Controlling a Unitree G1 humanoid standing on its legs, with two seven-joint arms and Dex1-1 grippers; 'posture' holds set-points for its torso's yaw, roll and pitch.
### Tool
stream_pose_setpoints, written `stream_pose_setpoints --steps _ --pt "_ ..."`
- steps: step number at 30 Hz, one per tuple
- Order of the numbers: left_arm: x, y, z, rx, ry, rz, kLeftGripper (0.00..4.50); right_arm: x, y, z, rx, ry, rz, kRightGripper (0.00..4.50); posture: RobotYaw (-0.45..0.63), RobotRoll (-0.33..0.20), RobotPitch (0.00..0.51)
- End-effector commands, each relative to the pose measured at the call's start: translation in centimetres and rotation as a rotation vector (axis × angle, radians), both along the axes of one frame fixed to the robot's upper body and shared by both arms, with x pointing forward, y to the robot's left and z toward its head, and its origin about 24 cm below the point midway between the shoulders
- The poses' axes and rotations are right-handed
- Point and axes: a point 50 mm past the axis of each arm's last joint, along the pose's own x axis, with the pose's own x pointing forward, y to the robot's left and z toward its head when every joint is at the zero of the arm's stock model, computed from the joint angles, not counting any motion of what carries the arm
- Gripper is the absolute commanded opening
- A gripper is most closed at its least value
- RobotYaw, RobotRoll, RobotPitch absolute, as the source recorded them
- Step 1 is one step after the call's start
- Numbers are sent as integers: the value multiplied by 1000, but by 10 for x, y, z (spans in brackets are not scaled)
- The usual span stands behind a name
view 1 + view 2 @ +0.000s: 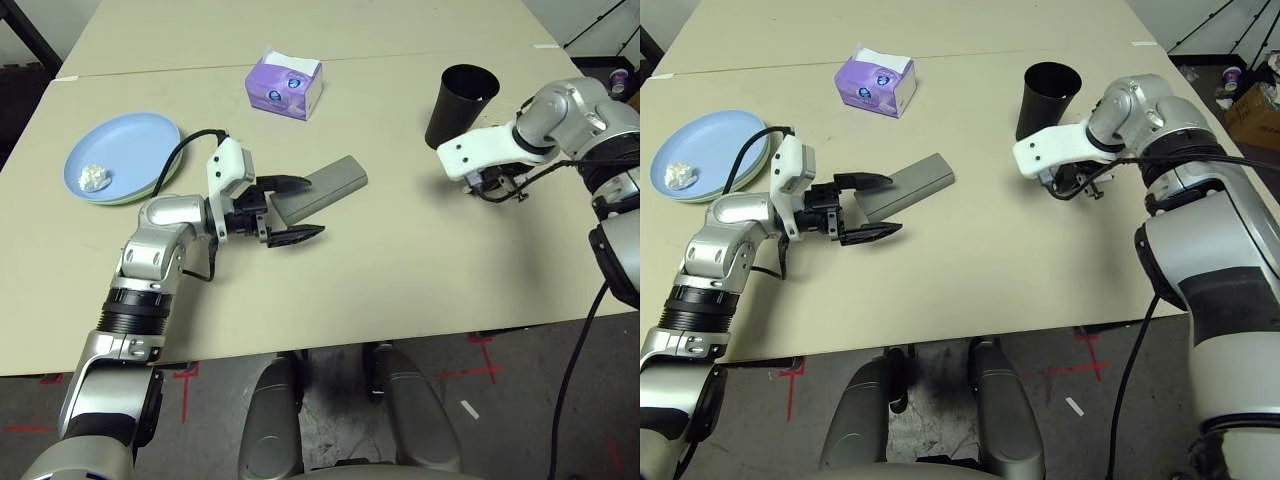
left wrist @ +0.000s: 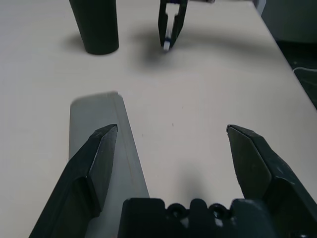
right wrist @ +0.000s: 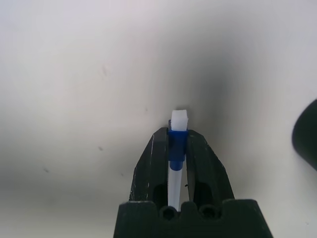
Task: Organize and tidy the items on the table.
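Right gripper jaws clenched on a white pen, above the worktop just at 5 o'clock of the black cup. Left gripper jaws released, straddling the near end of the grey glasses case. Tissue sits on the blue plate, far at 9 o'clock.

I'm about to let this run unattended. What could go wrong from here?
1. The right gripper pinches the pen only near its tips, so it may slip or swing on the way to the cup.
2. The cup is narrow and stands close beside that arm; a nudge could tip it.
3. The open left gripper hangs over the case and could push it.
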Motion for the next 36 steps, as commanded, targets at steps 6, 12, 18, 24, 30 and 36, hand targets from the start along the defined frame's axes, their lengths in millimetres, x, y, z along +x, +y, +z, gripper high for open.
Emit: stream_pose_setpoints --steps 6,12,18,24,30,36 --pt "10 1 23 -88 -46 59 4500 -6 -2 40 396 7 -55 326 -53 0 200" --pt "17 12 7 -71 -27 156 4500 -2 4 43 830 -88 -93 327 -60 0 191" --pt "18 18 -5 -76 -17 220 4500 0 -2 42 1215 -204 -192 327 -63 0 188" --pt "18 20 -6 -93 -24 248 4500 -3 -19 39 1492 -297 -299 327 -59 0 184" --pt "18 21 -8 -86 -16 252 4500 -8 -30 37 1742 -321 -378 327 -62 0 183" --pt "20 20 -7 -83 -13 249 4500 -10 -41 34 1847 -344 -457 326 -65 0 182"
